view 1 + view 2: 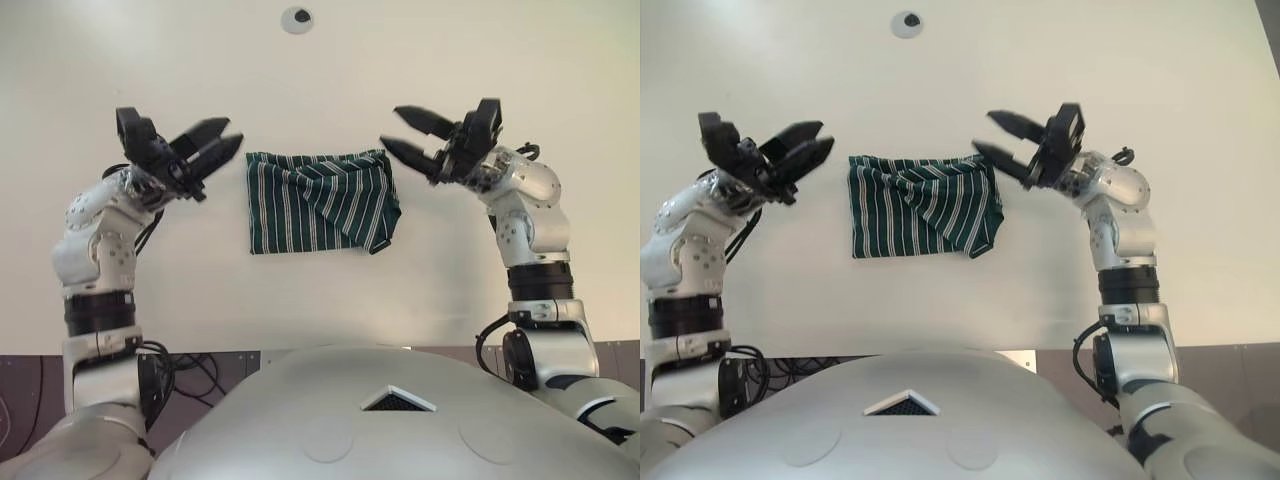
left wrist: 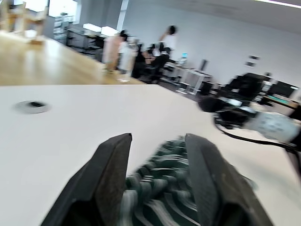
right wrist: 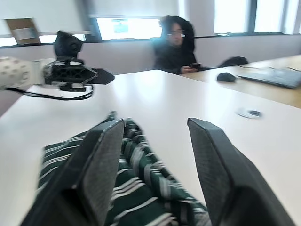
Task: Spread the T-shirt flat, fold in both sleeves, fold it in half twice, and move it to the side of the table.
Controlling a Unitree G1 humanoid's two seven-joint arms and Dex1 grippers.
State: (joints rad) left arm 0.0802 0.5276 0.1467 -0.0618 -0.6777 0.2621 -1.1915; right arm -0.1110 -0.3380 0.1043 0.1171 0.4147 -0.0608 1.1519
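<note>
The folded T-shirt (image 1: 320,200) lies at frame centre, its right edge rumpled. The left gripper (image 1: 232,133) and right gripper (image 1: 392,128) hover off its upper corners, fingers spread wide, holding nothing. The worktop (image 1: 450,60) extends widely on every side.

left gripper (image 1: 224,140): raised, fingers apart | right gripper (image 1: 397,132): raised, fingers apart

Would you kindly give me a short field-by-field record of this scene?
T-shirt: green with white stripes, folded into a rumpled rectangle, lying mid-table
Left gripper: jaws open, beside the shirt's left edge, holding nothing
Right gripper: jaws open, by the shirt's far right corner, holding nothing
Table: white, with a round cable grommet beyond the shirt
Stage: folded, not yet moved to the side
</note>
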